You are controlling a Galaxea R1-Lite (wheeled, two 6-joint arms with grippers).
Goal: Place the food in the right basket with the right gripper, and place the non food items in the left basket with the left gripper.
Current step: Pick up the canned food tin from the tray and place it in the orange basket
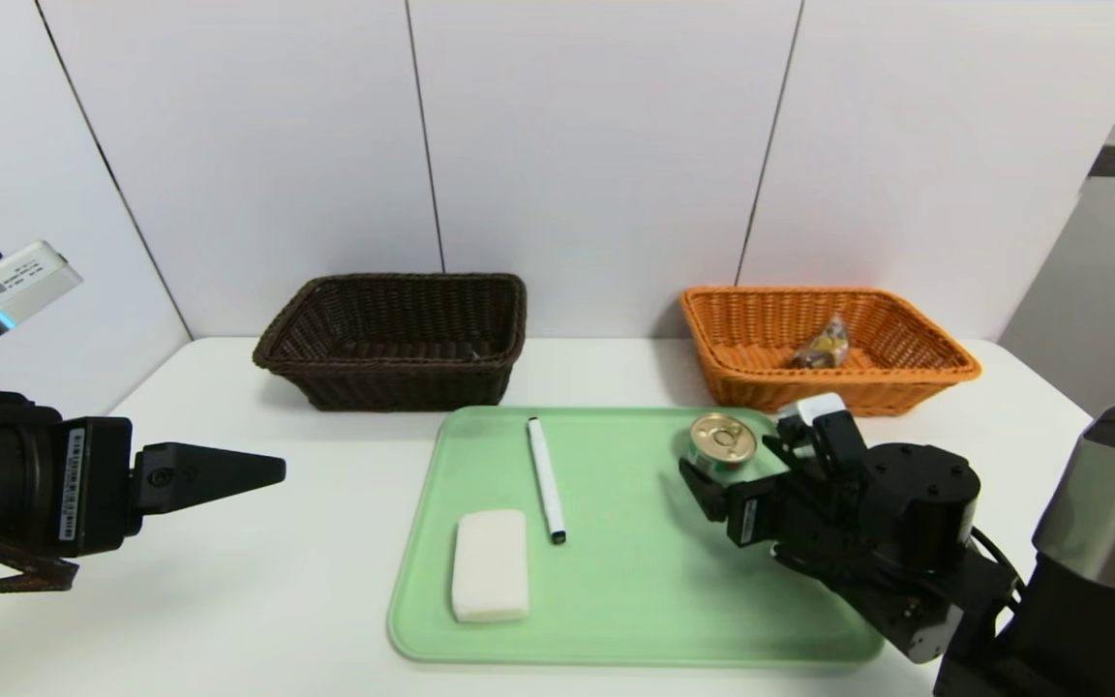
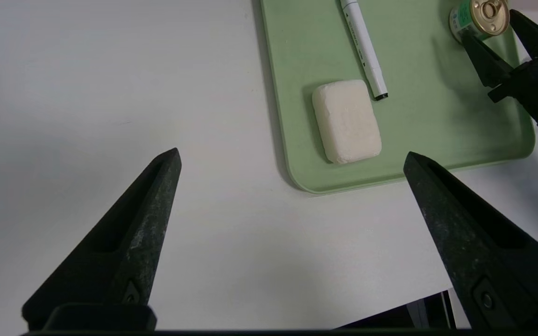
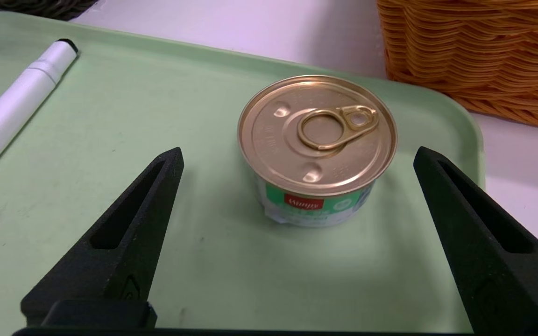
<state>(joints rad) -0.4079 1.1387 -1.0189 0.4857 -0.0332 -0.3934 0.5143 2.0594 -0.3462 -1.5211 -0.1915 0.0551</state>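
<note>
1. Right gripper point(image 3: 297, 156): jaws spread wide, nothing held. It sits low over the far right corner of the green tray point(image 1: 635, 600), pointing nearly level toward the tin. Judged reason: a low, flat approach lets the fingers take the tin by its side wall.

2. Tin point(image 3: 318, 147): upright, gold pull-tab lid up, green label with a red patch facing the gripper. It stands just ahead of the fingertips, in line with the gap but not yet between them; no contact visible. The jaw gap is wider than the tin, so there is room to slide on around it.

3. Orange wicker basket point(image 1: 945, 363): just beyond the tray's far right corner, close behind the tin. A clear-wrapped snack packet point(image 1: 821, 347) already lies inside. Short carry for the tin, likely why it is being taken from this side.

4. White marker point(image 1: 546, 479): lies lengthwise mid-tray, black tip toward the near side, well clear of the right gripper.

5. White block point(image 1: 490, 564): flat at the tray's near left, beside the marker's tip, not touching it.

6. Dark brown wicker basket point(image 1: 393, 339): far left, behind the tray; contents cannot be made out.

7. Left gripper point(image 2: 292, 156): jaws wide apart, empty, held high at the left over bare table point(image 1: 228, 600), angled down toward the block. Looks parked, waiting its turn for the non-food items.
</note>
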